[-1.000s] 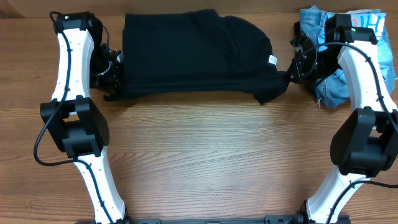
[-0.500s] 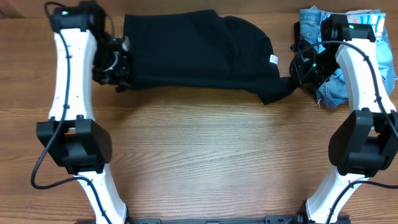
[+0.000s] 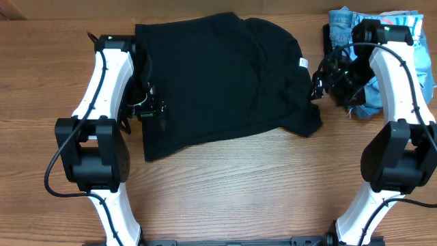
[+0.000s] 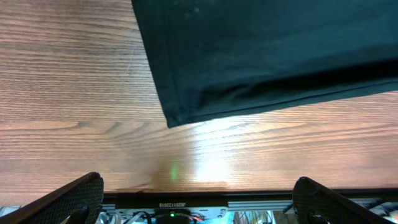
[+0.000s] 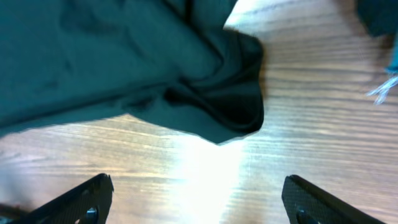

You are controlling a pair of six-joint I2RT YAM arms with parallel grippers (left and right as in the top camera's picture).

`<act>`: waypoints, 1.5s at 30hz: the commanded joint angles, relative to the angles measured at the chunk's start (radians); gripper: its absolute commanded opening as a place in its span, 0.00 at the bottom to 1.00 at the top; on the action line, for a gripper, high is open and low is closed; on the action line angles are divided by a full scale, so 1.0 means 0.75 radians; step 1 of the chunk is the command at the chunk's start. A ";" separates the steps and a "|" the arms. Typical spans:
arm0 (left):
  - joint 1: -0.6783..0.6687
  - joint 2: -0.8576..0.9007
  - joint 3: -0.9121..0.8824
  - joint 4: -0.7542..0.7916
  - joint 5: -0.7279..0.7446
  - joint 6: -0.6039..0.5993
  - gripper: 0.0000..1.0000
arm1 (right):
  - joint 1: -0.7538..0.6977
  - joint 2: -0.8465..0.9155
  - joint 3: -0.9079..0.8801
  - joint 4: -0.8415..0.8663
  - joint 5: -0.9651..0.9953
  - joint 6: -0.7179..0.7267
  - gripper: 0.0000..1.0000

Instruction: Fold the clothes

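Observation:
The clothes, a black T-shirt (image 3: 218, 75), lie spread across the back middle of the wooden table, with a small white label (image 3: 301, 63) on the right side. My left gripper (image 3: 151, 113) hovers at the shirt's left edge. In the left wrist view it is open (image 4: 199, 199) over bare wood, and the shirt's near corner (image 4: 180, 106) lies ahead of it. My right gripper (image 3: 318, 80) is at the shirt's right edge. In the right wrist view it is open (image 5: 199, 202) and empty, with a bunched sleeve (image 5: 233, 106) lying just ahead.
Blue denim jeans (image 3: 339, 20) and a light blue printed shirt (image 3: 403, 19) are piled at the back right, behind and under the right arm. Bare wooden table (image 3: 239, 198) stretches in front of the T-shirt between the two arm bases.
Both grippers have opened and let go of the T-shirt. Its near edge now lies farther toward the front, lowest on the left. The left gripper has moved toward the front.

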 commanded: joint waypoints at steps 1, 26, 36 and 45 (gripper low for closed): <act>0.010 -0.016 0.248 0.014 0.064 0.019 1.00 | -0.009 -0.056 0.268 0.027 0.008 0.003 0.92; 0.075 0.296 -0.148 1.095 0.105 0.014 0.04 | 0.051 0.085 0.320 0.380 -0.101 0.026 0.04; 0.236 0.305 -0.148 1.198 -0.333 0.332 0.04 | 0.051 0.085 0.320 0.286 -0.062 0.026 0.04; 0.313 0.304 -0.133 1.348 -0.441 0.424 0.04 | 0.172 0.086 0.201 0.380 -0.046 0.027 0.04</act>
